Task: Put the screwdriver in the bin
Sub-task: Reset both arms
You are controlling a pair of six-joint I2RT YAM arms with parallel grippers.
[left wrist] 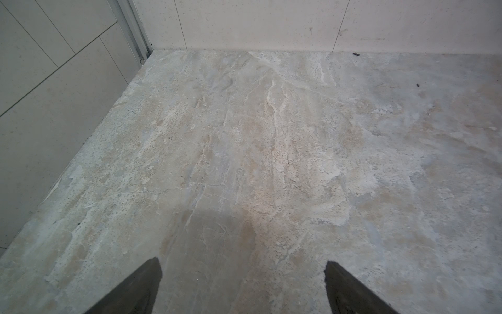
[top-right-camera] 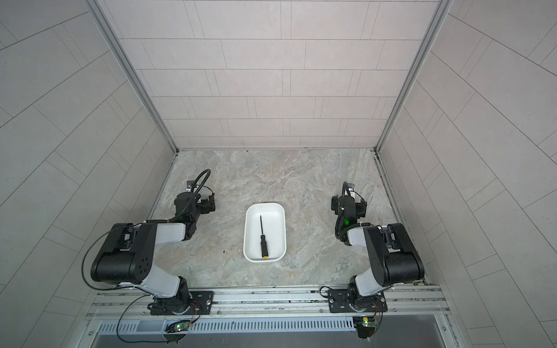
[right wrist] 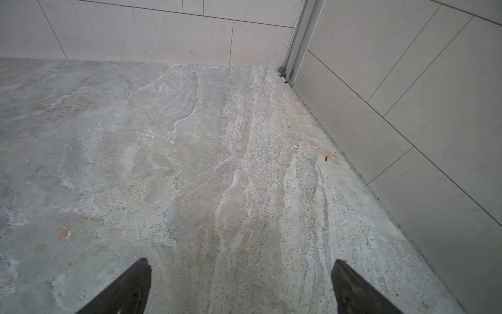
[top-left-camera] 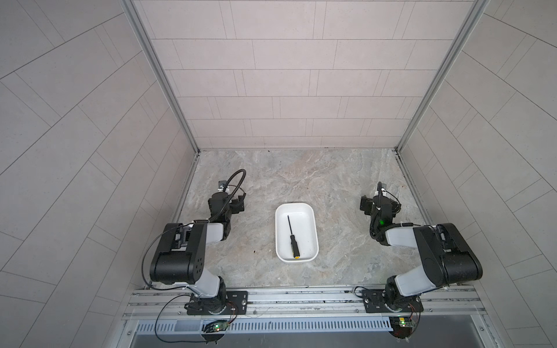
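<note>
The screwdriver (top-left-camera: 293, 238) lies flat inside the bin (top-left-camera: 305, 215), wholly within its walls in both top views. Its long axis runs along the bin's length. The yellow cap sits by the bin wall nearest the arm bases, and the thin tip points toward the bin's far wall. The bin stands on the surface (top-left-camera: 331, 180) between the 2 arms.

The left fingers (top-left-camera: 239, 204) are off the bin's left side and the right fingers (top-left-camera: 365, 205) off its right side. Both are well apart from the bin and about level with its far end, and neither is clearly nearer. Each wrist view shows 2 tips spread wide with only bare surface between them, so both hold nothing. Both arms are folded, elbows raised near their bases.

Judged from this, the task looks done, and no reach toward the screwdriver seems called for.
</note>
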